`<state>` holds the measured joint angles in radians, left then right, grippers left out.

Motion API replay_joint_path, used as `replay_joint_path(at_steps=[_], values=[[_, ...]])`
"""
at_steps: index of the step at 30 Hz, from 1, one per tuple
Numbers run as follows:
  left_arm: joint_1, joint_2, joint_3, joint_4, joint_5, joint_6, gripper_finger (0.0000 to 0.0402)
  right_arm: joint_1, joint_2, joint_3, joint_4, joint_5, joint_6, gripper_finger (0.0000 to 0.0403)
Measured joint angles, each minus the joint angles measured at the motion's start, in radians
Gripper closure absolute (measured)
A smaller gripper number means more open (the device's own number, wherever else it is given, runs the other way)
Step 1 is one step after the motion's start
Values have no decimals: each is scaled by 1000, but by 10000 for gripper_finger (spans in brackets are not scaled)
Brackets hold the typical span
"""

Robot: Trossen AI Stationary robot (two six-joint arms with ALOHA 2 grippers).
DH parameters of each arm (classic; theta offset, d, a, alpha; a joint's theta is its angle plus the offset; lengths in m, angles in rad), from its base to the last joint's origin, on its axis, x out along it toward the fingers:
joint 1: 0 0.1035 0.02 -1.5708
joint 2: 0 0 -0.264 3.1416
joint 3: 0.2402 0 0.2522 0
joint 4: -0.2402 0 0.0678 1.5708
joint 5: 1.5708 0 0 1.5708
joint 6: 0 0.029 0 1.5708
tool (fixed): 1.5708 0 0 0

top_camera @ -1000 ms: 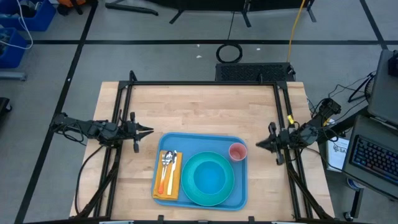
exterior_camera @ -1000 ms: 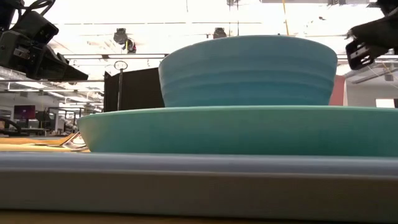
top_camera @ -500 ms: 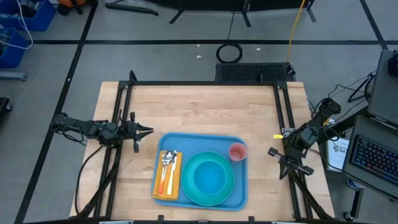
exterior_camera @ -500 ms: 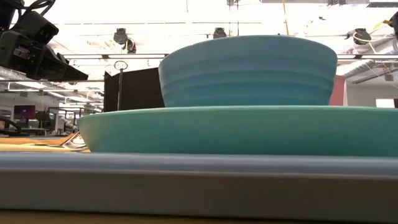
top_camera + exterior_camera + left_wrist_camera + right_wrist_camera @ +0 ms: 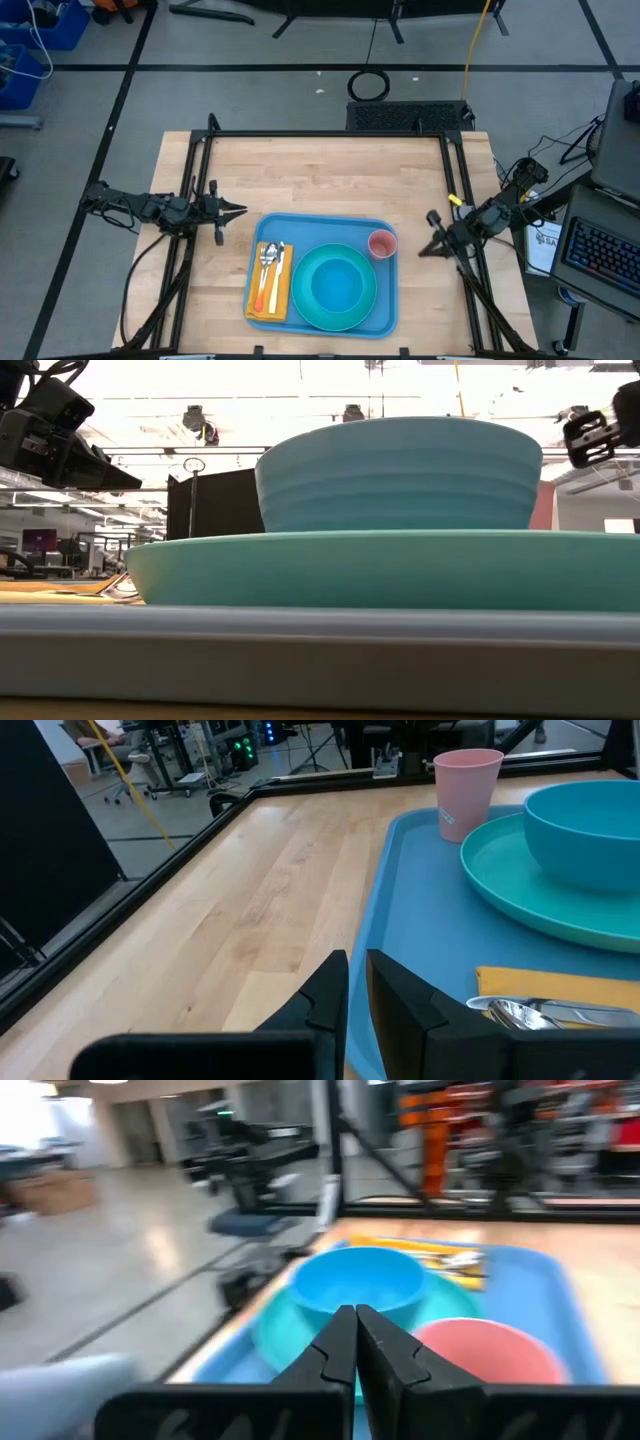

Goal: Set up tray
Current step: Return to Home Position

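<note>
Tray (image 5: pixel 320 230) between left gripper (image 5: pixel 243 211) and right gripper (image 5: pixel 422 250), left slightly open, right closed, both empty

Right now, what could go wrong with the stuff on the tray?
The tall pink cup stands at the tray's corner nearest the right claw; a low swing there might tip it. The blue bowl just sits on the turquoise plate, so a bump to the tray could slide it. The left claw waits by the tray's other side.

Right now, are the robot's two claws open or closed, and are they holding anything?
Left gripper: slightly open, empty, left of the tray.
Right gripper: shut, empty, right of the tray.
</note>
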<state>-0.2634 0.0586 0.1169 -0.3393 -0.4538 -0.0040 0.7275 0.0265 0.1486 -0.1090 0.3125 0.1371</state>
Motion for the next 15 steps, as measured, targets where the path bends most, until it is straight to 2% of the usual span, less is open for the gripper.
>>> replay_joint_path(at_steps=[3, 15], values=[[0, 0, 0, 0, 0, 0, 355, 0, 0, 0, 0, 82, 0, 403], [0, 0, 0, 0, 0, 0, 355, 0, 0, 0, 0, 76, 0, 403]])
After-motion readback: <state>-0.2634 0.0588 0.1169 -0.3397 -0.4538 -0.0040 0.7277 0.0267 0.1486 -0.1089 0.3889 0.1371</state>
